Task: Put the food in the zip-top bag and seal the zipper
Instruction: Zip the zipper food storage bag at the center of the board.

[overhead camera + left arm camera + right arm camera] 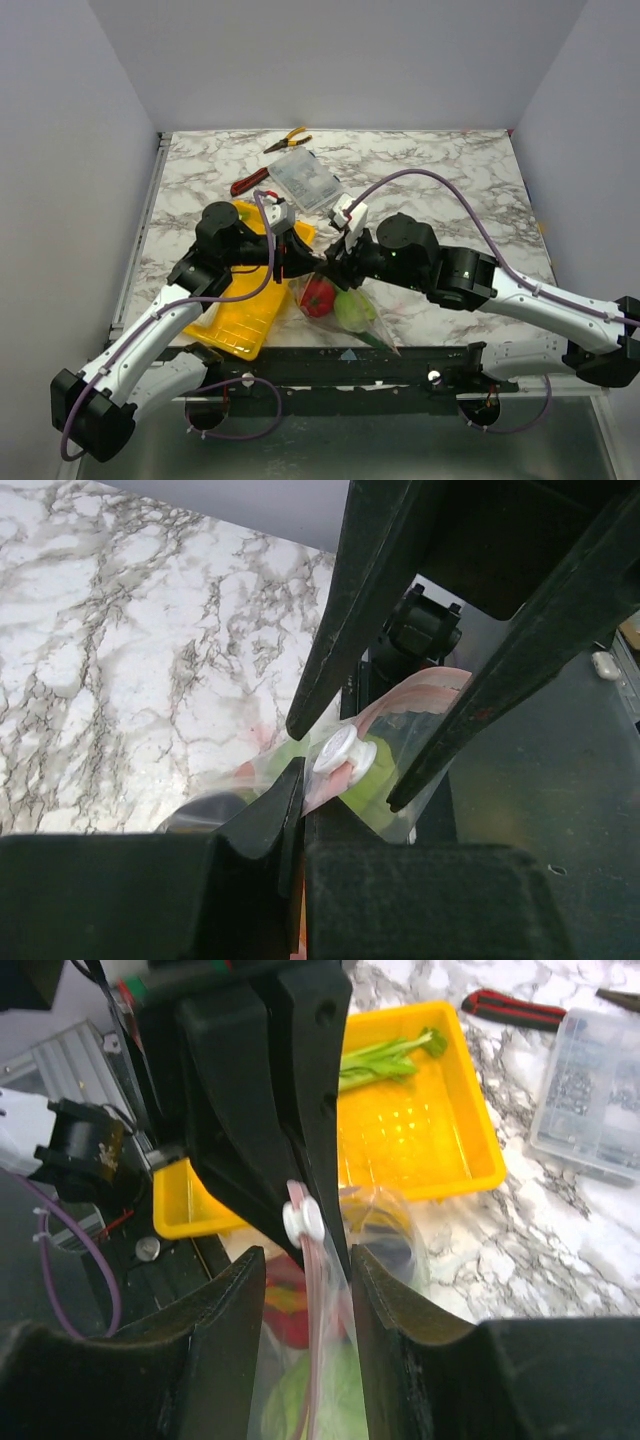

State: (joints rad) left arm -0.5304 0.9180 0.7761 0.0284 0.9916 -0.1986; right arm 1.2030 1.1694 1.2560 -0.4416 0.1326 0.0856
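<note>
Marble-patterned desk (440, 170) carries a yellow tray (240, 320), and leafy greens (385, 1055) lie in the tray, outside the bag. Just beside the tray, at the desk's near edge, the clear zip-top bag (345, 305) is held up by its mouth, with a red tomato (317, 297) and a green cabbage (352, 310) inside. The left claw (316, 262) is clamped flat on the bag's top. The right claw (332, 266) stands narrowly apart, straddling the pink zipper (318, 1360) below its white slider (302, 1222) without gripping.

Likely risks: the loaded film slips from that single pinch and slides off the edge; sealing now shuts the greens out; the right claw closes beside the slider and misses it.
</note>
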